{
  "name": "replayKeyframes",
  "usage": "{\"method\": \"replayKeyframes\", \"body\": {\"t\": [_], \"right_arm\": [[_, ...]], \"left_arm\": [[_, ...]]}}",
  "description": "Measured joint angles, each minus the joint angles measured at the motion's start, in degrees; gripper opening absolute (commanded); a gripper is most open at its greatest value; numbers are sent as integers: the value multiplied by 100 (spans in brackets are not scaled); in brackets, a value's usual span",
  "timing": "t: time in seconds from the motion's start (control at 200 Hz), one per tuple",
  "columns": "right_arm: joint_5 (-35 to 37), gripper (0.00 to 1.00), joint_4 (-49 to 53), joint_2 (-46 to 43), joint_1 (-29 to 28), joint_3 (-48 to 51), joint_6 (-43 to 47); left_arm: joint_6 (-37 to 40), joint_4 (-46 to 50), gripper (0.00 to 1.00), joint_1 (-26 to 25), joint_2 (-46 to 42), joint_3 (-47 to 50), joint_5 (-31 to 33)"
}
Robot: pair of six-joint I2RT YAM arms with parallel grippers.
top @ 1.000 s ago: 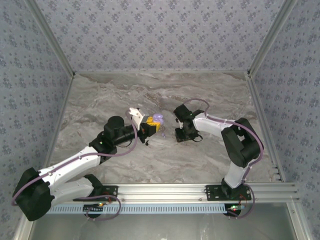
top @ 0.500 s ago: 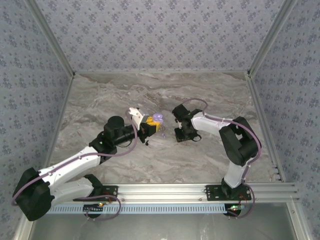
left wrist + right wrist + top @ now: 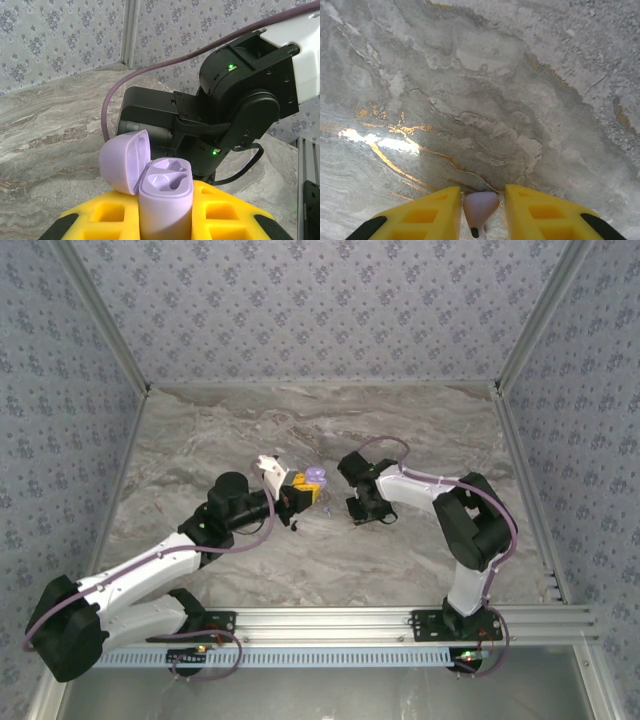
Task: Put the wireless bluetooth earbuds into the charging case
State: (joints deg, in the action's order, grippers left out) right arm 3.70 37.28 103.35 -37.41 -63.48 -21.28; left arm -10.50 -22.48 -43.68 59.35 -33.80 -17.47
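1. The charging case [image 3: 165, 200], a lilac one, is held upright well above the middle of the table [image 3: 470, 90]. Its lid [image 3: 125, 160] is swung back and both wells inside look empty.
2. The left hand [image 3: 305, 487] has its yellow fingers [image 3: 220, 215] clamped on the lower body of the case, mouth upward and tipped a little toward the other arm.
3. Just beside it, the right hand [image 3: 482, 197] is down at the table with a pale lilac earbud [image 3: 480, 207] between its yellow fingers, bulb uppermost and dark-tipped stem pointing back toward the wrist.
4. Those fingers stand narrow, close on either side of the earbud. From here I cannot tell whether they actually pinch it.
5. I judge the step in hand to be securing this earbud. To do it well:
   - squeeze on the bulb rather than the thin stem, so it does not twist;
   - lift straight off the table;
   - carry it over stem-down to the matching well, while the left hand keeps the case steady.
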Motion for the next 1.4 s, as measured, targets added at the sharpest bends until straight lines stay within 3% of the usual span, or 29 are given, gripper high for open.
{"method": "replayKeyframes", "body": {"t": [0.49, 1.054, 1.399], "right_arm": [[-28, 21, -103, -92, 46, 96, -103], [-1617, 21, -1585, -1067, 1003, 1421, -142], [-2339, 21, -2190, -1919, 1355, 1821, -186]], "left_arm": [[0, 4, 14, 0, -13, 57, 39], [-310, -479, 14, -22, 634, 219, 35], [-697, -1331, 13, -24, 1237, 518, 39]]}}
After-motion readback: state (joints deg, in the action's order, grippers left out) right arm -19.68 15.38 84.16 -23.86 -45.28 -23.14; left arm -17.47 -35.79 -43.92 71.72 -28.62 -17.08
